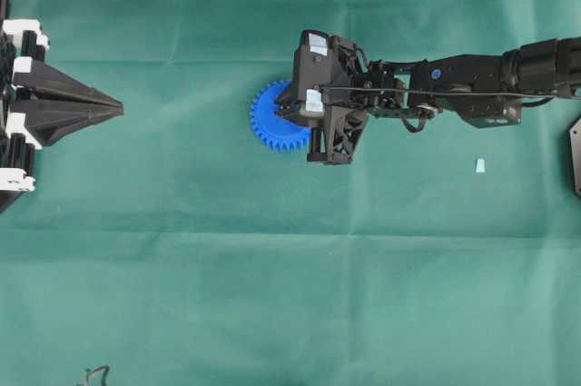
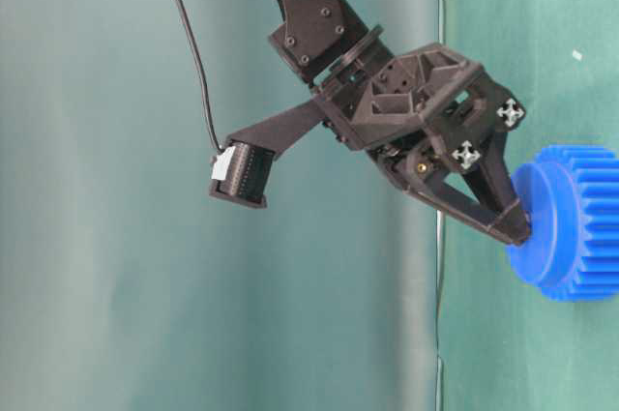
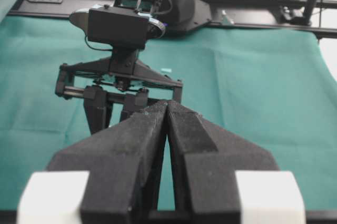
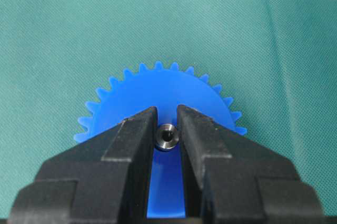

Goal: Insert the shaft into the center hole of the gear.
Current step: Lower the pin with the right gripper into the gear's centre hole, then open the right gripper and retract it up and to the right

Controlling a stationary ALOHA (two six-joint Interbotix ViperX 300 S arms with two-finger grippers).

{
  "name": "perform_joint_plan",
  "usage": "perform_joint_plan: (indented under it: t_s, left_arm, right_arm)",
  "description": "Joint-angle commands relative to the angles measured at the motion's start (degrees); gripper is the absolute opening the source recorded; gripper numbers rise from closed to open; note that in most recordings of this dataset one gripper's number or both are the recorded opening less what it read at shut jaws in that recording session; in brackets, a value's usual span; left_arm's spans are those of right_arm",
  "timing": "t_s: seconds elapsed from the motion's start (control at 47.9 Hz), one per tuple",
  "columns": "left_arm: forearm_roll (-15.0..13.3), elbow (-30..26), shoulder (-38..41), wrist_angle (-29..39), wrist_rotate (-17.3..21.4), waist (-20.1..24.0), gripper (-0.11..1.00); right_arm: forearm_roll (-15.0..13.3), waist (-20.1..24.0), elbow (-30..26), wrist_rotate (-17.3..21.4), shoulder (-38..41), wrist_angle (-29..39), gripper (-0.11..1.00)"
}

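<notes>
You are looking at a table (image 1: pixel 182 295) covered with green cloth, and both arms are showing above it. Your right arm (image 1: pixel 508 77) is reaching in from the right edge of the overhead view and crossing toward the middle. Your left arm is sitting at the far left edge, well apart from the work.

The gear (image 1: pixel 272 118) is lying flat on the cloth near the middle, with its teeth facing outward all around the rim. Its right half is being covered in the overhead view by the right gripper (image 1: pixel 295 113). In the table-level view the fingertips (image 2: pixel 513 227) are touching the gear's raised hub (image 2: pixel 532 227).

The left gripper (image 3: pixel 167 110) is sitting with its fingers pressed together, holding nothing.

The right gripper is closing on the shaft (image 4: pixel 166 137). In the right wrist view you are seeing the shaft end-on, a small silvery round piece pinched between the two black fingers (image 4: pixel 131 139), with the blue face of the gear directly behind it. You cannot tell from these views whether its tip is entering the center hole, which is being hidden by the shaft and the fingers.

A small pale chip (image 1: pixel 479 165) is lying on the cloth below the right arm, well apart from the gear.
</notes>
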Motion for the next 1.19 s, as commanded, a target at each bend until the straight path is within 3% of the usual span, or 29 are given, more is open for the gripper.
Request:
perform_joint_plan:
  t_s: [0.0, 0.271, 0.48, 0.585, 1.169]
  left_arm:
    - [0.18, -1.49, 0.26, -0.18, -0.09, 0.00, 0.00]
    - [0.09, -1.49, 0.26, -0.09, -0.09, 0.00, 0.00]
    - [0.18, -1.49, 0.26, -0.09, -0.09, 0.00, 0.00]
    - [0.18, -1.49, 0.26, -0.09, -0.09, 0.00, 0.00]
    - [0.18, -1.49, 0.26, -0.09, -0.44, 0.00, 0.00]
  right_arm:
    - [0.09, 0.00, -0.44, 0.00, -0.88, -0.44, 0.19]
    - [0.18, 0.00, -0.62, 0.00, -0.88, -0.44, 0.20]
    - [0.18, 0.00, -0.79, 0.00, -0.97, -0.44, 0.79]
    - [0.18, 0.00, -0.97, 0.00, -1.05, -0.26, 0.96]
    - [-0.53, 0.00, 0.09, -0.35, -15.47, 4.92, 0.94]
